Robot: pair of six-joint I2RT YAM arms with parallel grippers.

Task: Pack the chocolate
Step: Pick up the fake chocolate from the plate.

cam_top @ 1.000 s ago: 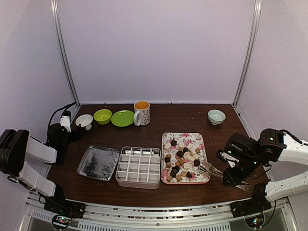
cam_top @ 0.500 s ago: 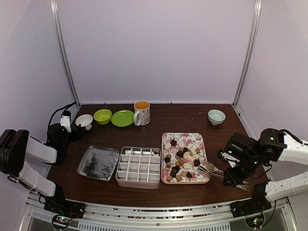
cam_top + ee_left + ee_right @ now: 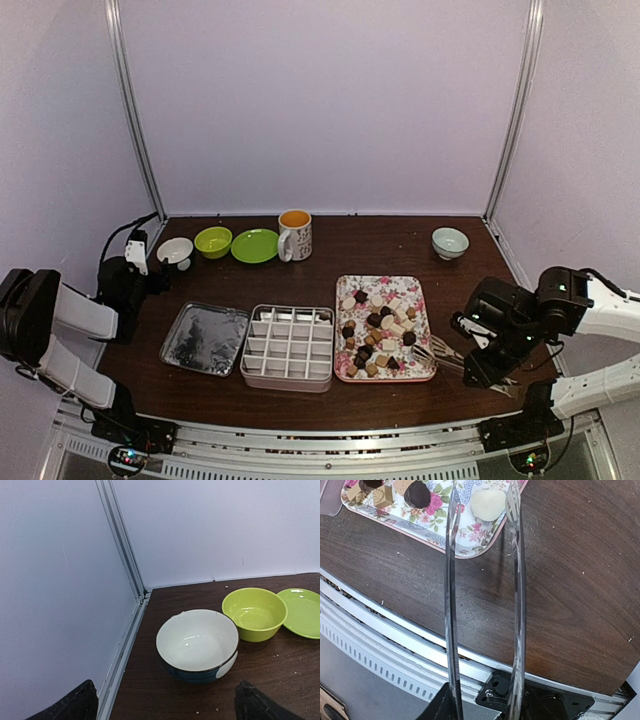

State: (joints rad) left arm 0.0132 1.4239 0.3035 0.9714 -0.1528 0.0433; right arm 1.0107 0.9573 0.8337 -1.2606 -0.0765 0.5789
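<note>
The chocolate (image 3: 380, 325) is a scatter of small dark, tan and cream-white pieces on the pink floral tray (image 3: 345, 285). My right gripper (image 3: 478, 362) is part open, holding the thin metal tongs (image 3: 440, 355), just right of the tray. In the right wrist view the tongs (image 3: 451, 580) run up from the gripper (image 3: 485, 710). Their two arms stand apart, with tips on either side of a cream-white piece (image 3: 488, 503) at the tray's corner (image 3: 465, 540). A dark piece (image 3: 417, 494) lies beside it. My left gripper (image 3: 155, 272) is open at the far left, holding nothing (image 3: 165, 707).
A white divided box (image 3: 289, 346) sits left of the tray, with a shiny metal lid (image 3: 205, 338) to the left of it. A white bowl (image 3: 197, 642), green bowl (image 3: 254, 612), green plate (image 3: 255, 245) and mug (image 3: 295, 234) line the back. A pale bowl (image 3: 450, 241) stands back right.
The tongs' arms have spread slightly in my right gripper. Neither arm has otherwise moved noticeably.
</note>
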